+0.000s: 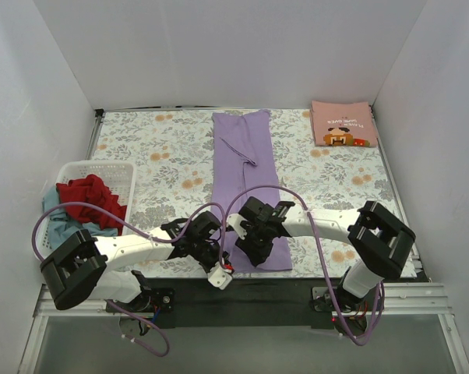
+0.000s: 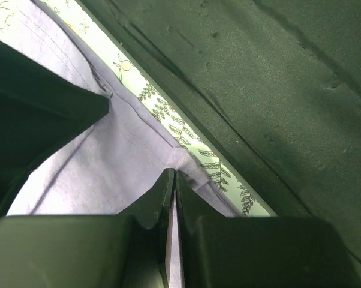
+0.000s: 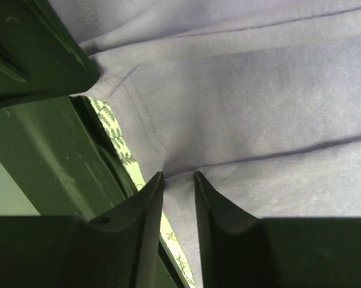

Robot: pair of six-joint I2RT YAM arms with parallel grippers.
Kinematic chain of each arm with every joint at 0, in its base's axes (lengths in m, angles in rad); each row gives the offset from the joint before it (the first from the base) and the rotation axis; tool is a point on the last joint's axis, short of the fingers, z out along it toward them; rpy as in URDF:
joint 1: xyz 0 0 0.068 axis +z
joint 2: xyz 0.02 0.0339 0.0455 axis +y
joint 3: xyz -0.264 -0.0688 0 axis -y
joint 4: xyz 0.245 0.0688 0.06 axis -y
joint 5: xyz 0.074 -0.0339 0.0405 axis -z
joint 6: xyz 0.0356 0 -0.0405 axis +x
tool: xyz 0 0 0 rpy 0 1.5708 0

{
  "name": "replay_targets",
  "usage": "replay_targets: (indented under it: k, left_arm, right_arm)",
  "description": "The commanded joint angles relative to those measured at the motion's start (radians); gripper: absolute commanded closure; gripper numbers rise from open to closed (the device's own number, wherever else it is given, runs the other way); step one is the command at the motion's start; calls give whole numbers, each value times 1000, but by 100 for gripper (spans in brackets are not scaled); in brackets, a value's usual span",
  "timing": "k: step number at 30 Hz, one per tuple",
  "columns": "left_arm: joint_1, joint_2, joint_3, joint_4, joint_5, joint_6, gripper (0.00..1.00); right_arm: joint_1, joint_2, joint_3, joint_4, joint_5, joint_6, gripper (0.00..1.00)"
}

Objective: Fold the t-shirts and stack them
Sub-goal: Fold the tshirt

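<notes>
- The lavender t-shirt lies as a long, narrow strip down the middle of the bench. Its near hem is at the front edge and its far end is by the back wall.
- My left end effector is closed to a sliver on the hem's near left corner. My right end effector is nearly closed, with its tips parted over the cloth near the middle of the hem.
- The folded salmon-pink t-shirt sits at the far right corner. The red t-shirt and the grey-blue t-shirt are heaped in the white basket on the left.
- The left pinch looks shallow, right at the tips. I judge a corner could slip out on lifting and skew the fold.
- The floral cover shows just beside the hem, so I may catch it and drag it too.
- Both forearms run low and converge inward, wrists pitched down and close together, so a careless move could knock one against the other.
</notes>
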Motion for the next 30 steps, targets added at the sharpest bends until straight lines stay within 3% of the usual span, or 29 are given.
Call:
replay_targets:
  k: [1,2,5,8,18,30]
  left_arm:
    - [-6,-31,-9,16,38,-4,100]
    - [-6,-30,-9,18,38,-4,100]
    - [-6,-30,-9,18,37,-4,100]
    - [-6,-31,-9,19,38,-4,100]
    - [-6,-50,-22,36,38,-19,100]
    - [-6,-64,-25,42,42,-30,100]
  right_arm:
    - [4,22,18,16,22,2,70]
    - [4,22,19,14,15,-1,78]
    - [6,13,33,1,3,-6,91]
    - [4,-7,47,-21,-20,-10,99]
    - [-5,-77,85,-47,-97,-13,99]
    - [-11,-18,140,-39,-186,-1,99]
